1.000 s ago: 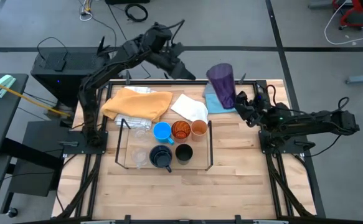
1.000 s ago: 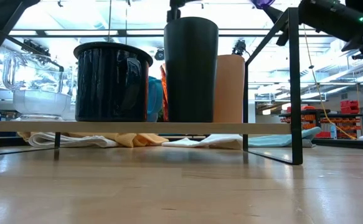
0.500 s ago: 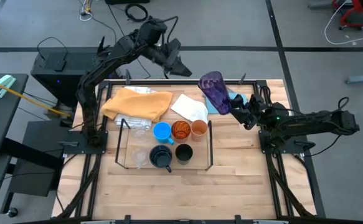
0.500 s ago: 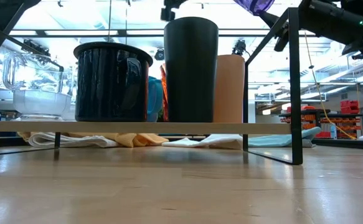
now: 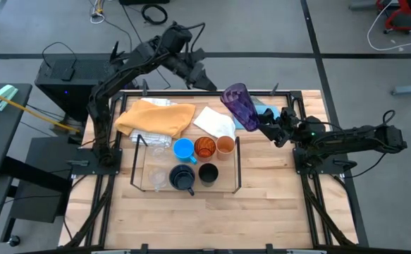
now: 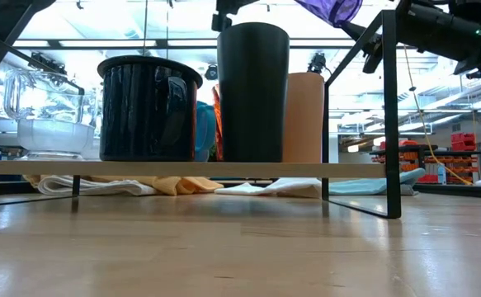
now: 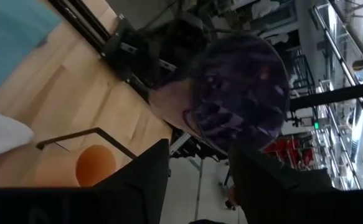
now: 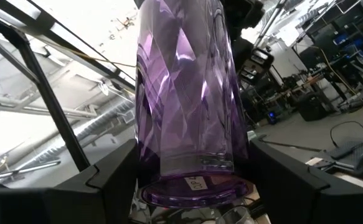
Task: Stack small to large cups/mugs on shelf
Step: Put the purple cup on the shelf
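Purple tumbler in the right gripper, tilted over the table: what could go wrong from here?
1. The right gripper holds the purple tumbler near its base, tilted; it could slip or swing.
2. The shelf already holds the small orange cup, amber-orange tumbler and black cup close together; lowering it there could knock one.
3. The left gripper hangs open close by; the arms could clash.
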### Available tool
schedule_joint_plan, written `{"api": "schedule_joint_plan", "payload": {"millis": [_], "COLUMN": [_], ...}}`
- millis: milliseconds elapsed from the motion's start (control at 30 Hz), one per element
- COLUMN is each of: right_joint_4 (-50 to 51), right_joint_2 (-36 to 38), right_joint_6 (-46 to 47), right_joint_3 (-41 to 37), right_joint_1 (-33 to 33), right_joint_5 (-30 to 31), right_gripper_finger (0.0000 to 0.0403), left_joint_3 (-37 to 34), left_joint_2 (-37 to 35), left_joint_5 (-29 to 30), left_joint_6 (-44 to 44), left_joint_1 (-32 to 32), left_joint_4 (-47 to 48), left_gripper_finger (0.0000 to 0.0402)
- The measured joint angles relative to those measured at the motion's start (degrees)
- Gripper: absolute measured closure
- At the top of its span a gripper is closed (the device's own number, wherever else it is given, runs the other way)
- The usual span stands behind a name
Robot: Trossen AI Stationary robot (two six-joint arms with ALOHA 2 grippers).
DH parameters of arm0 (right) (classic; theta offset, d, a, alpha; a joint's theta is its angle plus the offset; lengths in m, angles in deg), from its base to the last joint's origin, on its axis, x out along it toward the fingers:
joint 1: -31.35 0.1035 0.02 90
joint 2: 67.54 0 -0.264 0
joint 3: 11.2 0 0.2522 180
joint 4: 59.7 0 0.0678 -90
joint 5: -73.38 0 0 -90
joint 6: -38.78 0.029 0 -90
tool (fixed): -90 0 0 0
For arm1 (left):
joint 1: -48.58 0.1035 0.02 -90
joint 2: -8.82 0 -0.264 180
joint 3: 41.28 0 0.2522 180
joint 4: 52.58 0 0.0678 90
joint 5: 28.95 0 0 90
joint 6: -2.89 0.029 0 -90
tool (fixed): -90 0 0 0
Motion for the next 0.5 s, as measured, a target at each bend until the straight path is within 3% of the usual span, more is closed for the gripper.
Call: {"api": "schedule_joint_plan", "payload": {"millis": [500], "right_joint_4": [0.2], "right_joint_2": [-0.1], "right_joint_6": [0.3], "right_joint_3": [0.0], "right_joint_1": [0.0], "right_joint_5": [-0.2], "right_gripper_finger": [0.0131], "left_joint_3": [0.0], "left_joint_2": [3.7], "left_joint_5": [-1.3], "left_joint_6": [-5.1], "left_joint_1": [-5.6], "left_joint_4": [-6.1], "left_gripper_finger": [0.0230]}}
